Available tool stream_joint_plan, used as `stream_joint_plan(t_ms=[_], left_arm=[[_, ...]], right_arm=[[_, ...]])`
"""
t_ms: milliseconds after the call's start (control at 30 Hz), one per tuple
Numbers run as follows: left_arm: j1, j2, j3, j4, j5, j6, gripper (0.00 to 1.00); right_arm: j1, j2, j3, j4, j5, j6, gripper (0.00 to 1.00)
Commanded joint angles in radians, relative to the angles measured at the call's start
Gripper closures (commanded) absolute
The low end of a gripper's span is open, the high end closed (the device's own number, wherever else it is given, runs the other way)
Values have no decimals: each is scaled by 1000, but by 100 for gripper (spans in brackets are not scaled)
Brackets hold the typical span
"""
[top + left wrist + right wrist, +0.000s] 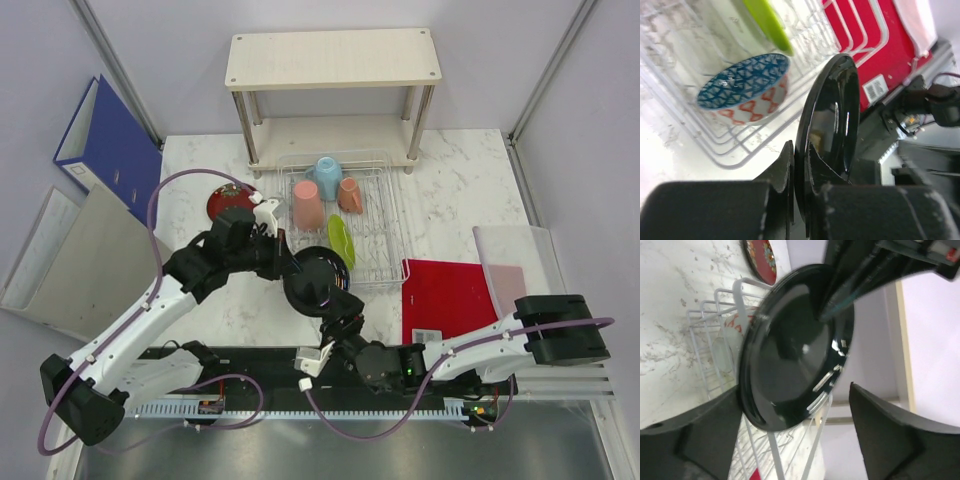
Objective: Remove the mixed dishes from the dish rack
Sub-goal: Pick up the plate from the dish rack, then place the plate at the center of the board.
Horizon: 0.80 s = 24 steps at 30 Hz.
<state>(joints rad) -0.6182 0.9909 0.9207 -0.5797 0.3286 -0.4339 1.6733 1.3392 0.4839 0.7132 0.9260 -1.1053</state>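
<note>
My left gripper (289,264) (799,152) is shut on the rim of a glossy black plate (315,281) (829,117) and holds it tilted over the near left corner of the dish rack (385,262) (730,161). My right gripper (341,322) (795,437) is open, one finger on each side of that plate's (792,347) lower edge. In the rack are a pink cup (307,204), a light blue cup (327,175), a terracotta mug (350,195), a lime-green plate (341,241) (767,22) and the patterned bowl (745,89). A red-black plate (228,203) (760,260) lies on the table left of the rack.
A beige two-tier wooden shelf (331,60) stands behind the rack. A red board (447,297) (875,47) and a clear lid (518,258) lie to the right. A blue binder (107,143) and grey folder (75,255) lean at the left.
</note>
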Motion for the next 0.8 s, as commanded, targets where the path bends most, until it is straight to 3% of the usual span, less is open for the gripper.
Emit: stream_joint_plan(t_ms=[0, 67, 200, 267, 400, 600, 767], left_arm=[[6, -23, 24, -9, -143, 55, 98], [6, -20, 35, -11, -169, 35, 98], [41, -37, 73, -14, -325, -18, 98], [122, -44, 98, -14, -373, -66, 98], [428, -22, 129, -3, -333, -153, 98], [556, 95, 168, 73, -401, -261, 98], [595, 299, 239, 155, -376, -289, 98]], right_arm=[[6, -63, 68, 74, 82, 122, 2], [6, -95, 85, 46, 126, 174, 2], [5, -184, 192, -108, 233, 492, 2], [2, -268, 231, -227, 260, 670, 2], [-4, -478, 179, -262, 206, 875, 2], [-9, -664, 94, -303, 234, 933, 2], [-11, -744, 76, -373, 229, 984, 2]])
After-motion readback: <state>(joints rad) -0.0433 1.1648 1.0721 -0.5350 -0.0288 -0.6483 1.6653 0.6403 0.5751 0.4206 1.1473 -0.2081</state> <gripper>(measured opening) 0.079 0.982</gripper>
